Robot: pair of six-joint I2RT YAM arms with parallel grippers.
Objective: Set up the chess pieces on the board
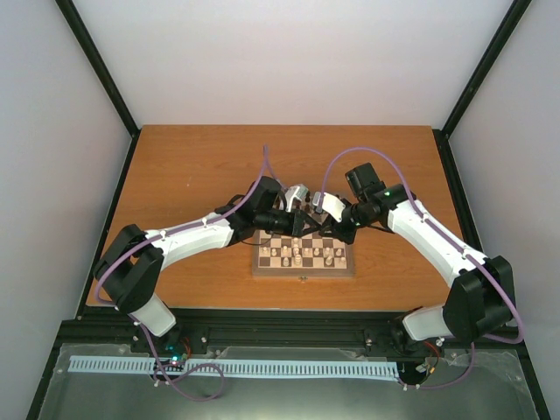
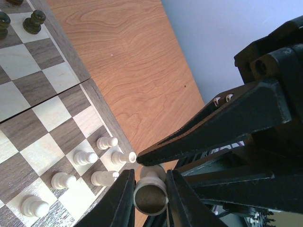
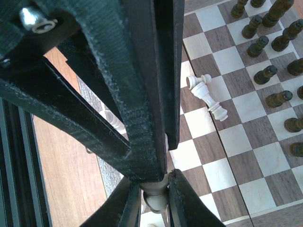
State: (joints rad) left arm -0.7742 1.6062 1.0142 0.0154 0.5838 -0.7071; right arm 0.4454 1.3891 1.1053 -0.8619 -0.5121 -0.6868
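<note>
Where the two pairs of fingers met above the board (image 2: 66, 45), the left gripper (image 2: 149, 174) and the right gripper (image 3: 154, 182) were both clenched on one shared cream piece (image 2: 150, 198). Below it, six standing cream pieces (image 2: 85, 157) filled edge squares. Farther in, one toppled piece (image 3: 199, 84) lay on the board. Beyond the border, the table (image 2: 132, 61) stretched wide.

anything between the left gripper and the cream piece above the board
Nothing visible: the left gripper has its fingers on both sides of the cream piece above the board. The right gripper holds its other end.
</note>
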